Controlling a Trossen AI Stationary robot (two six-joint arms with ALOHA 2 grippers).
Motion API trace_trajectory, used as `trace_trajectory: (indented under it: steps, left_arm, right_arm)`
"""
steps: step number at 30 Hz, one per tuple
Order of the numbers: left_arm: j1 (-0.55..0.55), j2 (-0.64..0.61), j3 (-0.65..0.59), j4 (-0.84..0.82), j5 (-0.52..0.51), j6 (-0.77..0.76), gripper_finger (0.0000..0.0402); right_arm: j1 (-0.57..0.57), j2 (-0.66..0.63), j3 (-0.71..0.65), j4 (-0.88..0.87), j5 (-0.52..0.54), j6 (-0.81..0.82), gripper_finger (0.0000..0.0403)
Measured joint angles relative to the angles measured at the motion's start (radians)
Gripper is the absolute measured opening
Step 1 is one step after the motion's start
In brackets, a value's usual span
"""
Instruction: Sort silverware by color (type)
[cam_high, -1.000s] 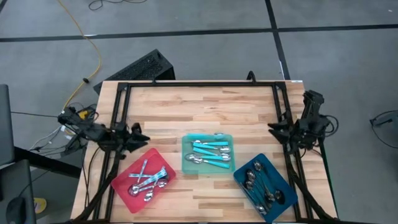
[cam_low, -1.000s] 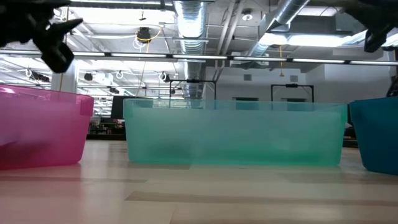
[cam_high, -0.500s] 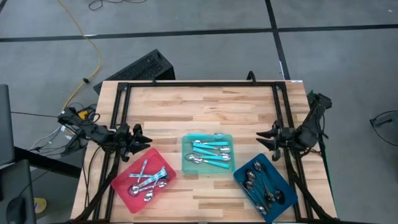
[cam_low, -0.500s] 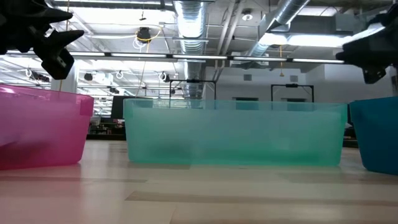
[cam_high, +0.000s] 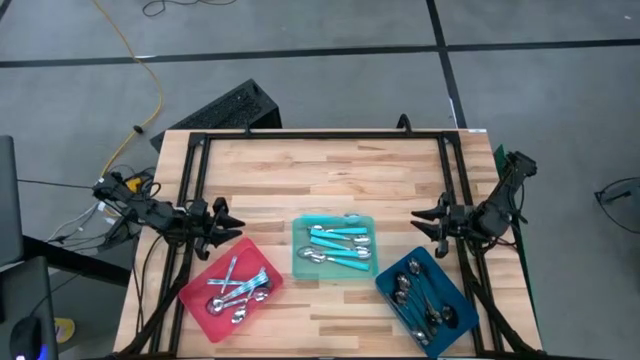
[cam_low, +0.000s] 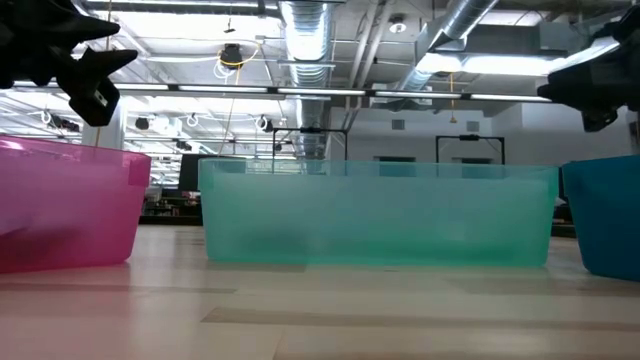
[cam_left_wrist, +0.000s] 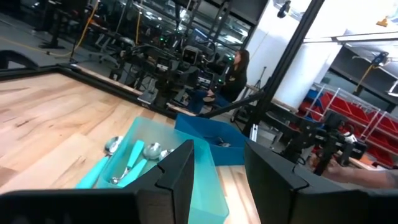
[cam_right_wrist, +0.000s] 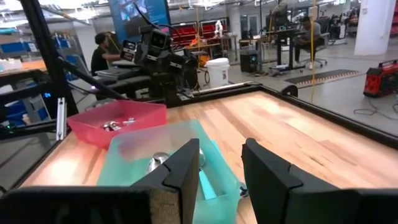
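The silverware lies in three trays along the table's near half. Spoons with blue-and-white handles lie in the red tray (cam_high: 200, 300). Turquoise-handled spoons (cam_high: 337, 248) are in the teal tray (cam_high: 300, 262), and silver spoons (cam_high: 418, 298) in the blue tray (cam_high: 455, 290). My left gripper (cam_high: 225, 222) hangs open and level at the table's left side, just beyond the red tray, pointing toward the teal tray (cam_left_wrist: 199, 180). My right gripper (cam_high: 425, 222) hangs open and level on the right, beyond the blue tray, also facing the teal tray (cam_right_wrist: 124, 163). Nothing is between either pair of fingers.
A black frame (cam_high: 320, 137) runs along the table's far, left and right edges. Bare wood (cam_high: 320, 180) covers the far half of the table. A black box (cam_high: 235, 105) sits on the floor past the far edge. People sit at desks in the room behind (cam_left_wrist: 233, 71).
My right gripper has swung round and come down a little toward the table's near edge; it now points level at the teal tray. In the low view it has dropped in from the upper right corner. The trays and spoons have stayed where they were.
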Motion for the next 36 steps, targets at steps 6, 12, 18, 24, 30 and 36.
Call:
trace_trajectory:
  steps: [6, 12, 18, 24, 30, 36]
  left_arm:
    - [0.0, 0.0, 0.0, 0.0, 0.012, 0.004, 0.0123]
    - [0.0, 0.0, -0.001, 0.0, 0.012, 0.004, 0.0123]
    - [0.0, 0.0, -0.001, 0.0, 0.013, 0.004, 0.0123]
    - [0.0, 0.0, -0.002, 0.0, 0.013, 0.004, 0.0123]
    - [0.0, 0.0, -0.002, 0.0, 0.013, 0.004, 0.0123]
    - [0.0, 0.0, -0.002, 0.0, 0.013, 0.004, 0.0123]
  right_arm:
    - [0.0, 0.0, 0.0, 0.0, 0.0, -0.027, 0.0143]
    - [0.0, 0.0, 0.0, 0.0, -0.001, -0.027, 0.0143]
    - [0.0, 0.0, -0.001, 0.0, -0.001, -0.027, 0.0143]
    - [0.0, 0.0, -0.001, 0.0, -0.001, -0.027, 0.0143]
    - [0.0, 0.0, -0.001, 0.0, -0.001, -0.027, 0.0143]
    - [0.0, 0.0, -0.001, 0.0, -0.001, -0.027, 0.0143]
